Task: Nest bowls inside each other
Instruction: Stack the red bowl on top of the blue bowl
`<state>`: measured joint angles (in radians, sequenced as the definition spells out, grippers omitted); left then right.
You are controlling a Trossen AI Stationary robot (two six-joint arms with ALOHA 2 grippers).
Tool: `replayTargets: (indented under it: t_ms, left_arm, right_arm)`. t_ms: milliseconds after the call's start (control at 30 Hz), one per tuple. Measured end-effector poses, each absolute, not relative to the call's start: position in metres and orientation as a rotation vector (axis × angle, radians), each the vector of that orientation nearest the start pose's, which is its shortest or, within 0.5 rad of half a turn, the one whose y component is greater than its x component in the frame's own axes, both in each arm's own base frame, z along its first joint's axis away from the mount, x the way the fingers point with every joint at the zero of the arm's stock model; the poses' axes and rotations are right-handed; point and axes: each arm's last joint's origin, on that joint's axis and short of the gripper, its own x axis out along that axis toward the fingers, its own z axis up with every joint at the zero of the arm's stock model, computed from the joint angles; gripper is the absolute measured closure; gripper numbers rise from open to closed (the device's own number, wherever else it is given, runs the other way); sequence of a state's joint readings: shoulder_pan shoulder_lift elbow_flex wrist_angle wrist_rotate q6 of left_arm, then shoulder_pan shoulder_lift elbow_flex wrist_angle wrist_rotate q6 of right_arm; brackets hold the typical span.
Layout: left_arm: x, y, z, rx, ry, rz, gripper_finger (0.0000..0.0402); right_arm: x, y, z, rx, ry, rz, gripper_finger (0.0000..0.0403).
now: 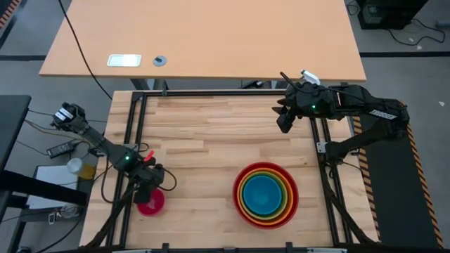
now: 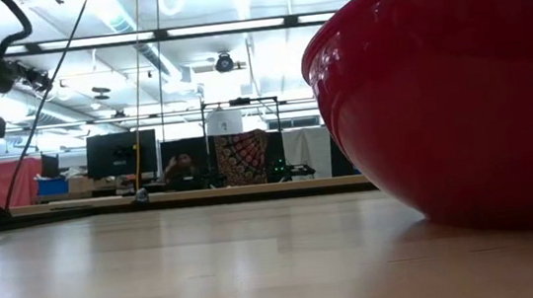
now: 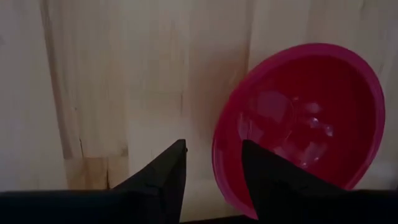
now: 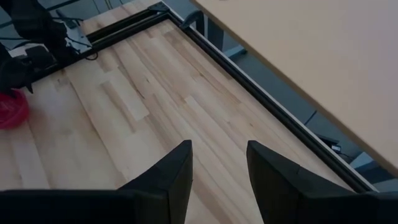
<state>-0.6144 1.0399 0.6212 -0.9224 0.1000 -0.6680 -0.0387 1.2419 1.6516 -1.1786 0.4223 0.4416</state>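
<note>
Near the table's front right stands the large red bowl with the orange, lime green and blue bowls nested inside it; its wall fills the right of the low view. The small magenta-pink bowl rests upright on its base at the front left. My left gripper hangs open over that bowl's rim, pointing steeply down, one finger above the bowl's inside and one outside it. My right gripper waits open, raised above the far right of the table, with nothing between its fingers.
Black frame rails border the wooden table. A tan desk lies beyond the far edge. Bare wood stretches between the pink bowl and the nested stack. Cables and small items sit off the table's left side.
</note>
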Motion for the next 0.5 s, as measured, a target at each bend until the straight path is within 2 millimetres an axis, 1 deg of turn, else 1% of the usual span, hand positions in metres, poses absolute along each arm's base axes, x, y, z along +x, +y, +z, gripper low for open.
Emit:
replayTargets:
  t_ms: [167,333,400,500]
  left_arm:
    - [0.126,-0.093,0.185,-0.211,1.436,-0.164,0.0244]
    - [0.127,-0.093,0.179,-0.203,1.477,-0.139,0.0246]
    - [0.129,-0.095,0.175,-0.197,1.495,-0.129,0.0254]
    - [0.132,-0.098,0.169,-0.194,1.526,-0.127,0.0282]
  right_arm:
    - [0.203,-0.020,0.441,0.265,0.648,-0.596,0.0244]
    - [0.203,-0.020,0.440,0.265,0.648,-0.596,0.0244]
    - [0.203,-0.020,0.440,0.265,0.648,-0.596,0.0244]
    - [0.203,-0.020,0.441,0.265,0.646,-0.596,0.0244]
